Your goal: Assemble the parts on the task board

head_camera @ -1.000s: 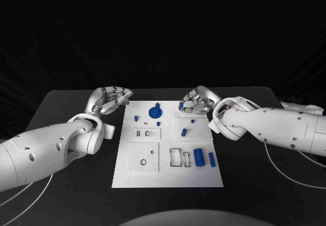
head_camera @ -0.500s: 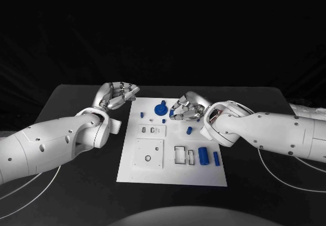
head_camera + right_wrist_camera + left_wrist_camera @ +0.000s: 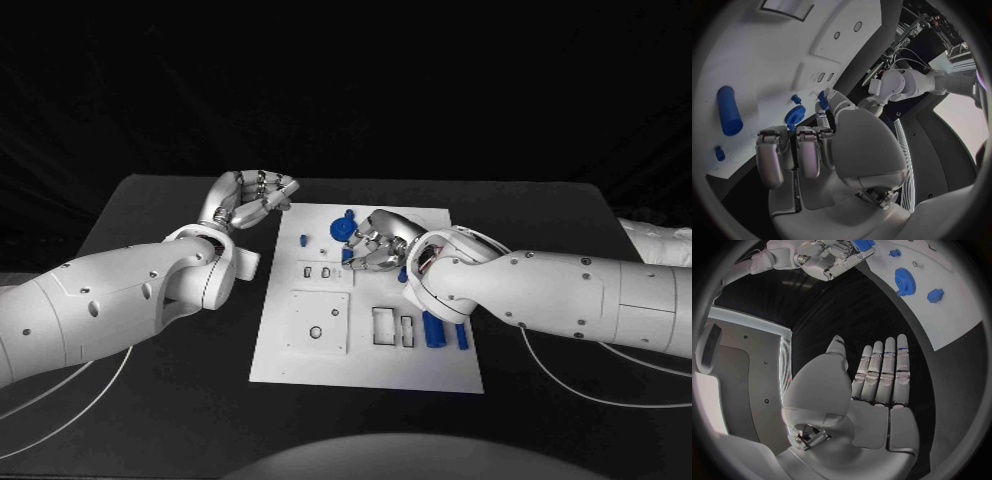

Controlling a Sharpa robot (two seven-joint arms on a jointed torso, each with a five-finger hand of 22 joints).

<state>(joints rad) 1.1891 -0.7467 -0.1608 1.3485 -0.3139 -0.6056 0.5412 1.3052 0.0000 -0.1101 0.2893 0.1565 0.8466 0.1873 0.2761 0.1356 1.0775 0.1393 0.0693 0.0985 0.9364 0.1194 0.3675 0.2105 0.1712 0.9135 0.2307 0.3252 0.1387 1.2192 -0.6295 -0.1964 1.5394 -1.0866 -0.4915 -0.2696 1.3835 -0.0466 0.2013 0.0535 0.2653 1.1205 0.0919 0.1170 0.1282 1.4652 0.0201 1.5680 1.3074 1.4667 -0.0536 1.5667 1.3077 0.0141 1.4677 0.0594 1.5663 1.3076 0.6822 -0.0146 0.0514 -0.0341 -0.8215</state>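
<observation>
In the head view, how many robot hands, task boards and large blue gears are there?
hands: 2 (left hand, right hand)
task board: 1
large blue gear: 1
total: 4

no readable text, labels, or numbers

left hand (image 3: 253, 196): empty, fingers partly curled | right hand (image 3: 378, 238): fingers curled, grasp unclear
</observation>
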